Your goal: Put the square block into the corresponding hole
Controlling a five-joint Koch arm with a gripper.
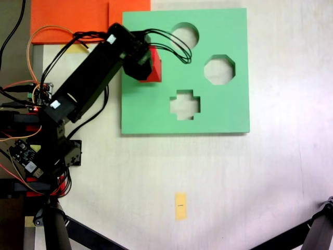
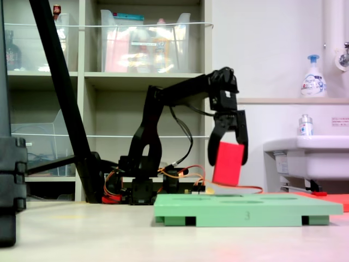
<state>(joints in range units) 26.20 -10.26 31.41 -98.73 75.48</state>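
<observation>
1. Flat green foam board (image 1: 218, 112) with four cutouts, lying on the pale worktop (image 1: 260, 182) beneath the pincer.
2. Black pincer (image 2: 229, 158), jaws closed on the upper part of the block, pointing down.
3. Small bright red block (image 2: 228, 164), held clear above the board, slightly tilted in the second exterior view.
4. Square cutout (image 1: 155, 81), hidden almost wholly under pincer and block in the first exterior view; the descent appears to need squaring first.
</observation>
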